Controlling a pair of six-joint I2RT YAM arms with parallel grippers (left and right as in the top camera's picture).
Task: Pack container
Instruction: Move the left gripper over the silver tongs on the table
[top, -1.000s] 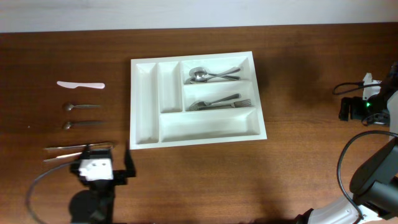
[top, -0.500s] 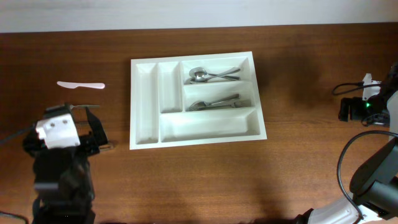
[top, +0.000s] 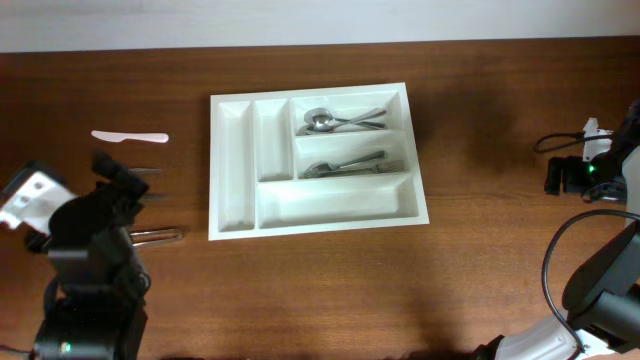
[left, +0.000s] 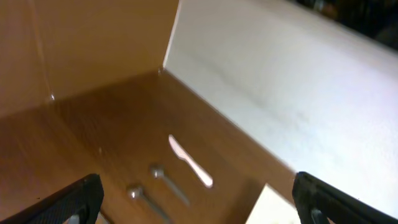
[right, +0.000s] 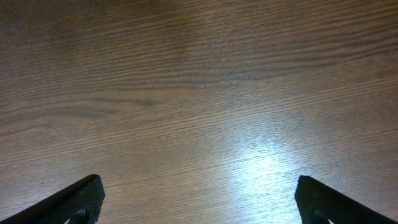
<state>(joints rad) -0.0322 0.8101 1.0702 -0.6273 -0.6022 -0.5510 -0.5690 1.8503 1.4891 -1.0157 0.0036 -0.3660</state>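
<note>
**Container (top: 232, 165) part-filled, loose cutlery waiting**

It is sitting mid-table, with spoons (top: 335, 121) and forks (top: 355, 164) lying sorted in separate crosswise compartments. Left claw (left: 199, 205) is hovering wide open and empty near the loose spoons (left: 155, 180) and white knife (left: 189, 163), probably the next picks. Right claw (right: 199, 202) is idling open over bare table (right: 199, 93), well apart. Nothing is blocking the approach.

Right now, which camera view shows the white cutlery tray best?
The overhead view: the whole cutlery tray with five compartments is visible. The left wrist view catches only a pale corner; the right wrist view shows none of it.
</note>
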